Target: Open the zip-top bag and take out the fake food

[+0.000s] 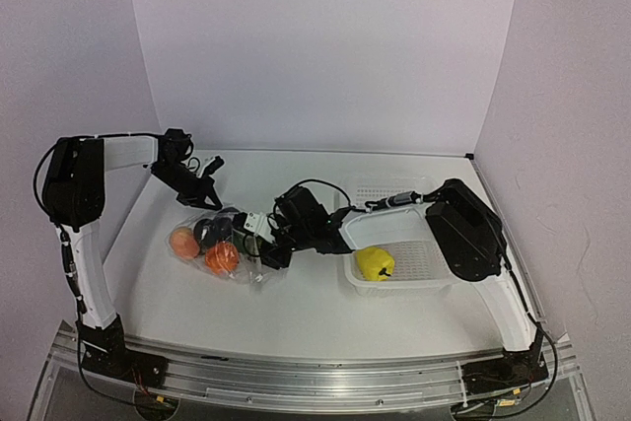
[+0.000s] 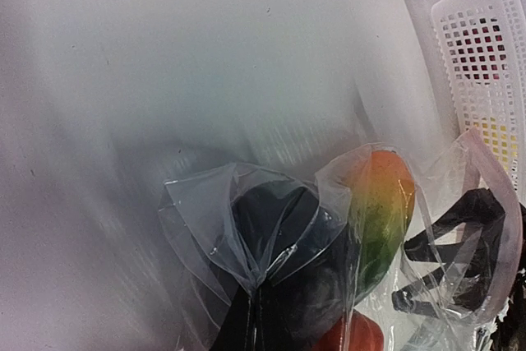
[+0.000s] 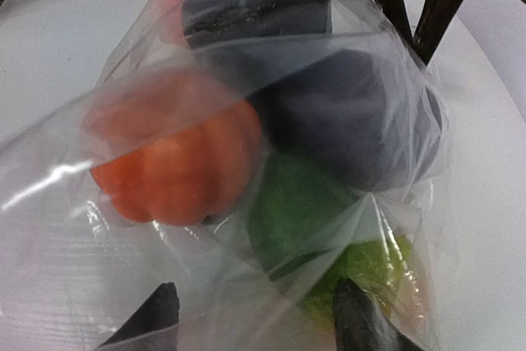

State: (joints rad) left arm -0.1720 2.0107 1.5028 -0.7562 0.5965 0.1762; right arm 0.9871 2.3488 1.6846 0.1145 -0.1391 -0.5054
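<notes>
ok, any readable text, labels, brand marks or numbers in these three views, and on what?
No legible text in any view.
zip-top bag: clear plastic, no print visible.
fake food: no marks or stickers visible.
white mesh basket: plain, no label.
white patch on the right arm's wrist: too small to tell if it carries any print.

No text, label, brand or number is legible in any view. A small white patch (image 1: 255,222) by the right claw (image 3: 259,322) might be a sticker, but it is too small to read.
</notes>
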